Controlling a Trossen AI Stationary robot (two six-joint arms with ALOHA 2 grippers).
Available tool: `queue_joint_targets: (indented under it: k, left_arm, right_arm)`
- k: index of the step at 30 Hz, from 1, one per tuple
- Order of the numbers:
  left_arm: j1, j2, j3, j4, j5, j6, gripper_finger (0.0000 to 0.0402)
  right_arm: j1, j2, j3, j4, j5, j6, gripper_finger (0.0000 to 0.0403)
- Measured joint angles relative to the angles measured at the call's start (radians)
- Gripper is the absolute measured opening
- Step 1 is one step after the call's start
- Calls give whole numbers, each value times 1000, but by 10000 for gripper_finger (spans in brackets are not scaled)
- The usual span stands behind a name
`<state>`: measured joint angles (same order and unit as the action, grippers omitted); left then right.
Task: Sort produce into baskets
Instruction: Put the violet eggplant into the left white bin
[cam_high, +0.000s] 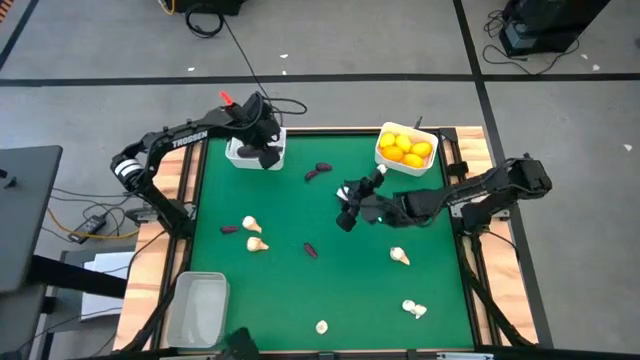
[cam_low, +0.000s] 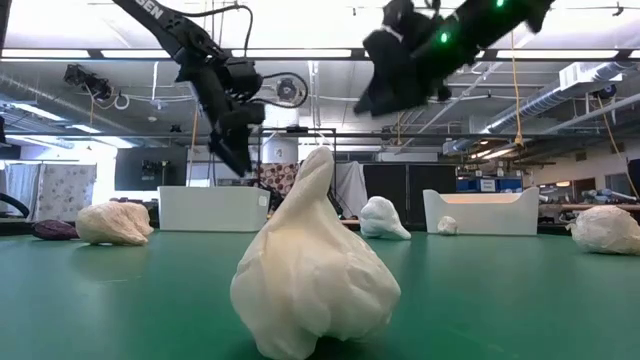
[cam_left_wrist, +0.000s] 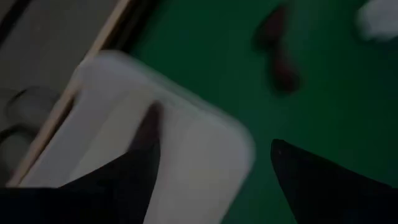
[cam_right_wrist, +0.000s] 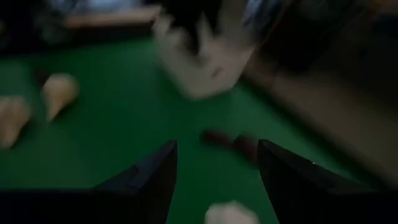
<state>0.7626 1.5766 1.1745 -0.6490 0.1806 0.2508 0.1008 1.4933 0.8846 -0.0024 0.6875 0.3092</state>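
Left gripper (cam_high: 268, 152) hangs over the white basket (cam_high: 240, 153) upper left of the high view, fingers spread, gripping nothing; looks like a drop-off step. Centre: right gripper (cam_high: 347, 207) above the mat, jaws apart, empty. Yellow fruit basket (cam_high: 385, 156) upper right. Next: right drops onto the garlic bulb beneath it

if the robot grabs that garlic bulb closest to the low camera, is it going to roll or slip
The garlic bulb sits upright on a broad base, so it probably won't roll far. Its lumpy, tapering shape may tip when nudged, and pads could slide off the narrow top. It looks light.
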Motion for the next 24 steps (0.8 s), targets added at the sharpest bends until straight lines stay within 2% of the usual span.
queue_joint_targets:
  k: [2, 4, 15, 21, 24]
  left_arm:
    - [-17, -11, -24, 57, 56, -19, 308]
    - [-41, -25, -67, 145, 64, -50, 305]
    - [-208, -60, -307, 565, 64, -99, 298]
    - [-314, -59, -391, 698, -32, -73, 298]
    - [-353, -58, -425, 760, -66, -28, 298]
  right_arm:
    - [-41, 4, 0, -52, -109, 48, 231]
    - [-72, 12, 0, -84, -166, 70, 231]
    - [-166, 141, 0, -33, -190, 97, 231]
    - [-197, 177, 0, 6, -265, 115, 231]
    - [-202, 171, 0, 19, -270, 116, 231]
